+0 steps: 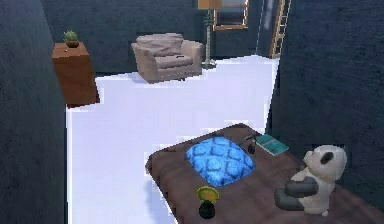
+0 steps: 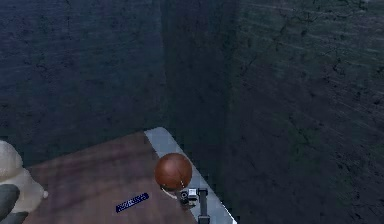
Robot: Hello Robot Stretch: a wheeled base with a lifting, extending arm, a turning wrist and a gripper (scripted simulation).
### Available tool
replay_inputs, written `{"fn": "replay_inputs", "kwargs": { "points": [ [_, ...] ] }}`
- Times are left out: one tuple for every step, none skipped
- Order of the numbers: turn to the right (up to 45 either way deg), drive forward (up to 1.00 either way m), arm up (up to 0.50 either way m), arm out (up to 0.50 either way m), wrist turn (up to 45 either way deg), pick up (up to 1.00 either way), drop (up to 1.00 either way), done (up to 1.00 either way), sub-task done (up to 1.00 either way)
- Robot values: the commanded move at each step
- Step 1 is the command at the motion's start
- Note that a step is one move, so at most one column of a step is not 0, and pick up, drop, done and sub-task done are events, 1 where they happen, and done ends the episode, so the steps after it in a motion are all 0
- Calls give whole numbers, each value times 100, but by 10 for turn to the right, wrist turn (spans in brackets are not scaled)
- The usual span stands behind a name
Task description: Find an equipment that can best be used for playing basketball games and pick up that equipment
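An orange-brown basketball (image 2: pixel 173 170) lies near the corner of a bed with a brown cover (image 2: pixel 90 180), close to the dark wall in the arm side view. The arm (image 2: pixel 204 206) rises from the bottom edge just right of the ball. Its white marker squares and the gripper (image 2: pixel 182 191) sit right against the ball's lower right side. I cannot tell whether the gripper holds anything, because the ball is at or behind its far end above the bed.
A small dark blue flat object (image 2: pixel 132 202) lies on the bed, with a panda toy (image 2: pixel 10 185) at the left edge. Ahead, the bed carries a blue pillow (image 1: pixel 220 160), a book (image 1: pixel 270 146) and the panda (image 1: pixel 315 180). Beyond the pale floor stand an armchair (image 1: pixel 165 55) and a brown cabinet (image 1: pixel 75 75).
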Motion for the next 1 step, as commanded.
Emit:
{"fn": "replay_inputs", "kwargs": {
  "points": [
    [0, 0, 10, 0, 0, 0, 0, 0, 0]
  ]
}}
